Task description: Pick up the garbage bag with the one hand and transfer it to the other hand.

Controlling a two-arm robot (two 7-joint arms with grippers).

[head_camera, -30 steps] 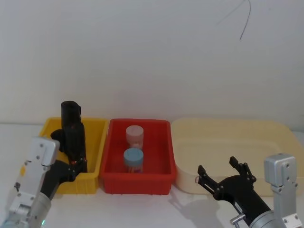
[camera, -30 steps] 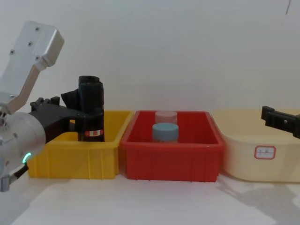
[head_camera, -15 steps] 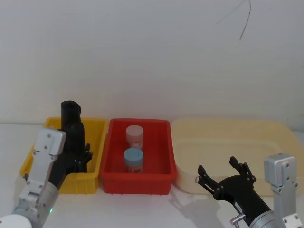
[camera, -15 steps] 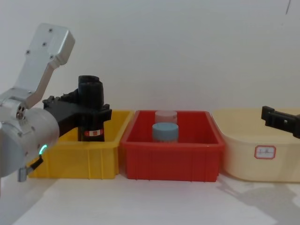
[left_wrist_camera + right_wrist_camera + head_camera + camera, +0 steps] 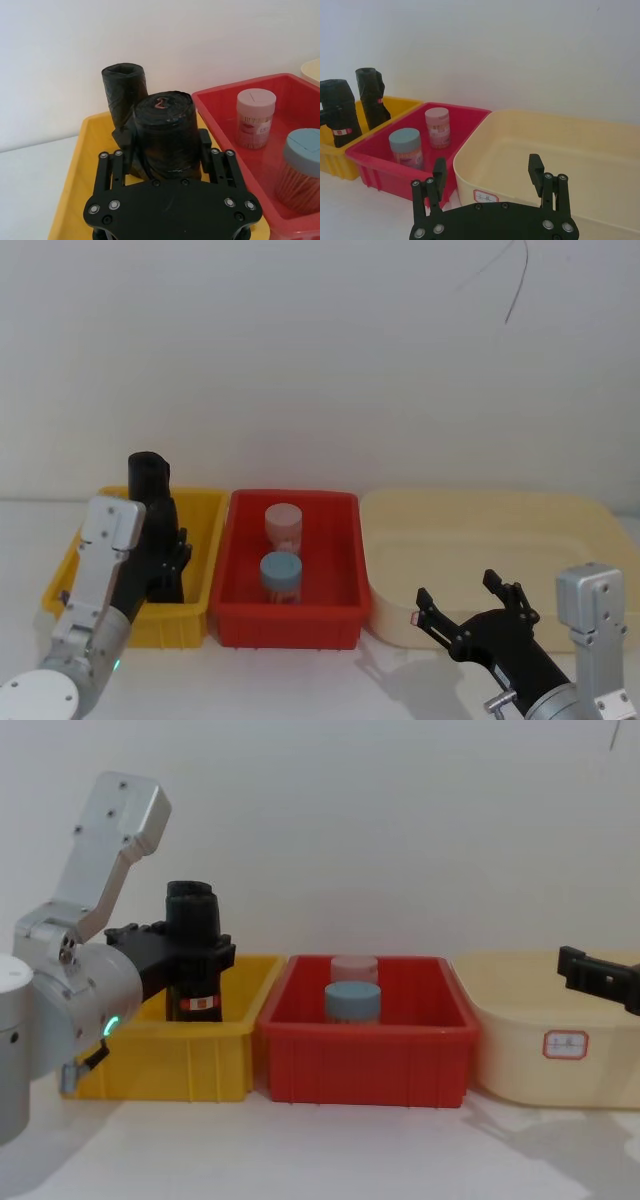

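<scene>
Left wrist: the one hand [image 5: 163,141] is closing forked fingers around the garbage bag [image 5: 165,122], a crinkled matte-black cylinder upright in the yellow plastic bin [image 5: 82,155]. Right wrist: the other hand [image 5: 488,166] hangs splayed before the smooth cream tub [image 5: 600,150]. Chest: a red-and-white band [image 5: 201,1004] rings the roll low down.

Our left gripper [image 5: 164,152] is closing on the bag [image 5: 162,117]; our right gripper [image 5: 488,169] hovers well right of it, fingers spread.
</scene>
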